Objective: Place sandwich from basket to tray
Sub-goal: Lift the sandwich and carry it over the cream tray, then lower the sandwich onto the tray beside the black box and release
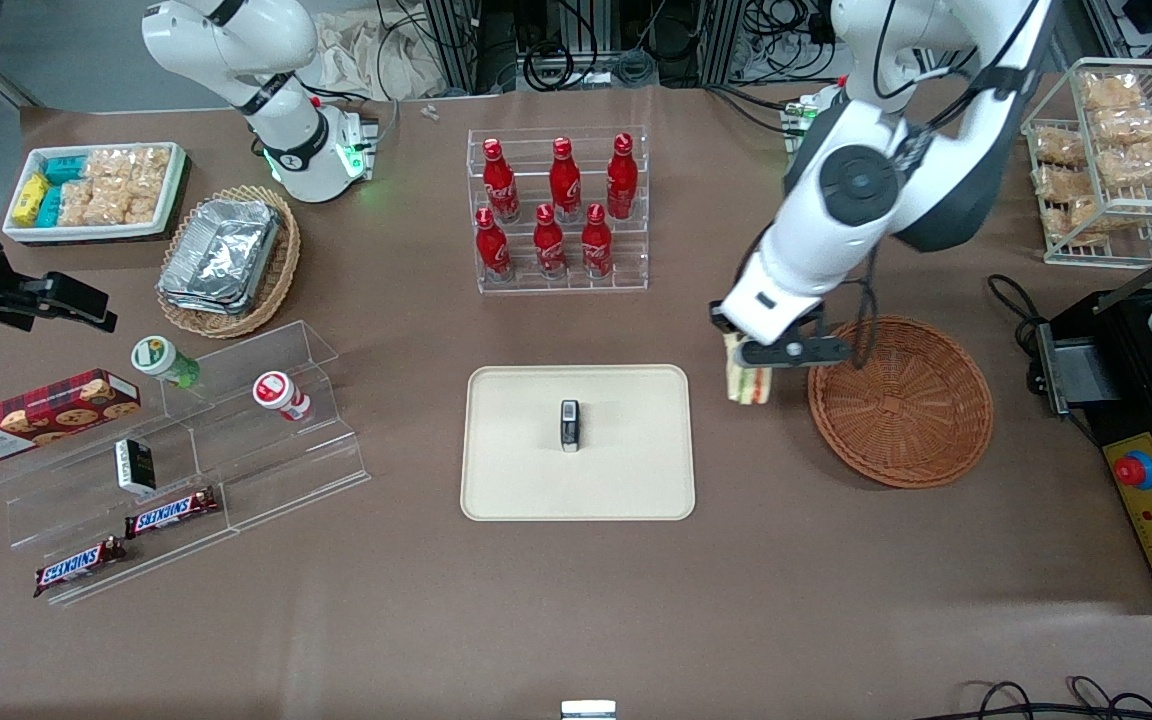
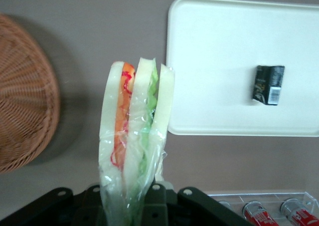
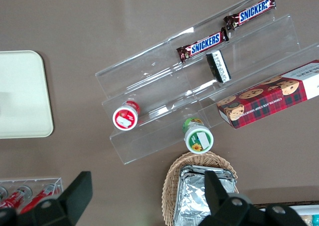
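Observation:
My left gripper (image 1: 751,352) is shut on the sandwich (image 1: 748,377), a plastic-wrapped wedge of pale bread with orange and green filling (image 2: 135,136). It hangs above the bare table in the gap between the reddish-brown woven basket (image 1: 901,400) and the cream tray (image 1: 578,441). The basket (image 2: 22,94) holds nothing that shows. On the tray (image 2: 219,61) lies a small dark packet (image 2: 269,84) near its middle.
A clear rack of red bottles (image 1: 558,210) stands farther from the front camera than the tray. A black machine (image 1: 1151,440) sits at the working arm's end, with a wire rack of snacks (image 1: 1116,160). Acrylic steps (image 1: 186,450) with snacks lie toward the parked arm's end.

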